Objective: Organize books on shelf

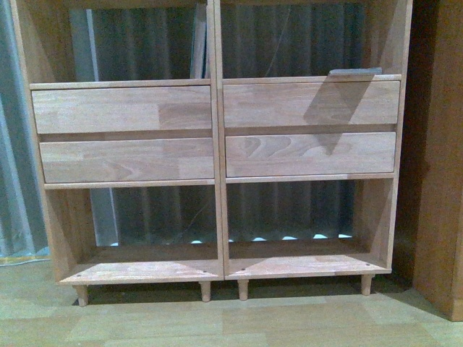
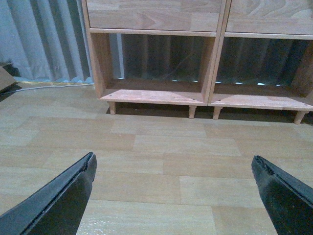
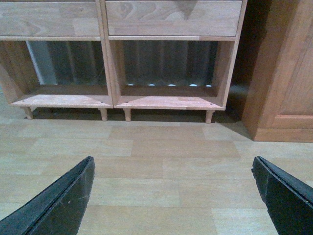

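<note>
Bare wooden floor (image 1: 231, 318) runs open right up to the shelf (image 1: 396, 43). Its two lower compartments, left (image 1: 145, 262) and right (image 1: 304, 259), gape at the front with only curtain (image 1: 289, 210) behind them, the post (image 1: 218, 144) dividing them. Above, the drawer fronts (image 1: 123, 108) close the whole middle band. In the top left bay a thin pale book (image 1: 198, 43) stands against the post. In the top right bay a flat grey-teal book (image 1: 354, 71) lies at the front lip, near the side wall. A darker cabinet (image 1: 441, 181) crowds the shelf's right side.
</note>
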Available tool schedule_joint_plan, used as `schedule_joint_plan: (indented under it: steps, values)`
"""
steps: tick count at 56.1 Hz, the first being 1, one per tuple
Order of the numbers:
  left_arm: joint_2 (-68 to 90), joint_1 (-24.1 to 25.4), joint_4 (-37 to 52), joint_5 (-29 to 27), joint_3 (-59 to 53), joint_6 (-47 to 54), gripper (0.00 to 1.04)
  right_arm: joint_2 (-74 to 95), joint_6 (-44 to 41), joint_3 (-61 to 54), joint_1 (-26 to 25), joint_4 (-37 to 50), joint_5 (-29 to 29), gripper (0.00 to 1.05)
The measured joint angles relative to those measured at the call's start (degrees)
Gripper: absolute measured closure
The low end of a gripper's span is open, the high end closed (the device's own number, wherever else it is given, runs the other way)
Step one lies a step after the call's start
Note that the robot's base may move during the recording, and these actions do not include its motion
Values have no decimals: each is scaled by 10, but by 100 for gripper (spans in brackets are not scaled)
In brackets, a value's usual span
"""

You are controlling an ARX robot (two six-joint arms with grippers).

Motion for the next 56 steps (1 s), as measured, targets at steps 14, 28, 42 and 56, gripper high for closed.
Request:
schedule_joint_plan:
  steps: [14,28,42,56]
  values:
    - [0,0,0,0,0,0,7,0,0,0,0,0,0,7]
    - [0,0,0,0,0,0,7,0,0,0,0,0,0,7]
    - [0,0,0,0,0,0,7,0,0,0,0,0,0,7]
    - [0,0,0,0,0,0,7,0,0,0,0,0,0,7]
